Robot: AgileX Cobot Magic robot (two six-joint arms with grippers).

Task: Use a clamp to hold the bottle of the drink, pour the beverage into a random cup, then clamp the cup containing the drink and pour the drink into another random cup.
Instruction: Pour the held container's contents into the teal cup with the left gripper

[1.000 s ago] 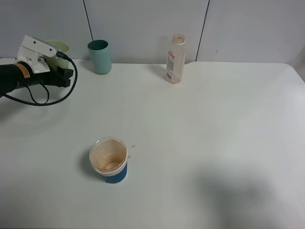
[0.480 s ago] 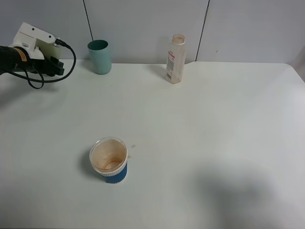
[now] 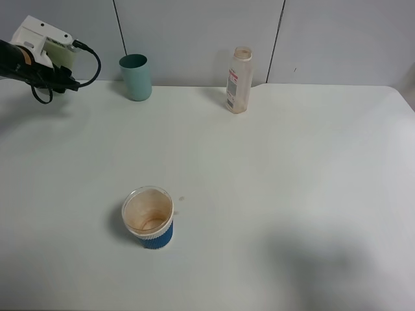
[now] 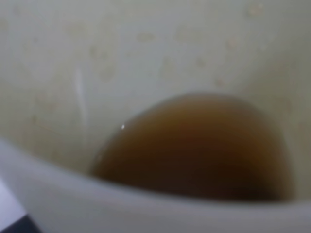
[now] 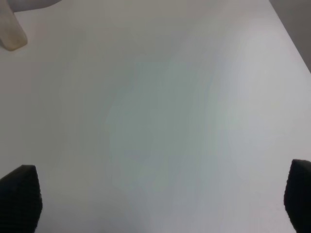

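Left of the teal cup (image 3: 135, 76), the wrist camera (image 3: 40, 32) hides most of the pale cup (image 3: 65, 57) in the left gripper (image 3: 63, 83), whose arm runs off frame. Close up, the drink (image 4: 194, 145) is blurred. The right gripper (image 5: 159, 196) shows only cropped fingertips (image 5: 19, 199), and the bottle (image 5: 10, 31) only its base.

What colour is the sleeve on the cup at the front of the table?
The sleeve is blue, seen best in the exterior high view.

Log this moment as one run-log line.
left gripper: holds pale cup with brown drink | right gripper: open above table | bottle, teal cup, blue-sleeved cup: upright on table
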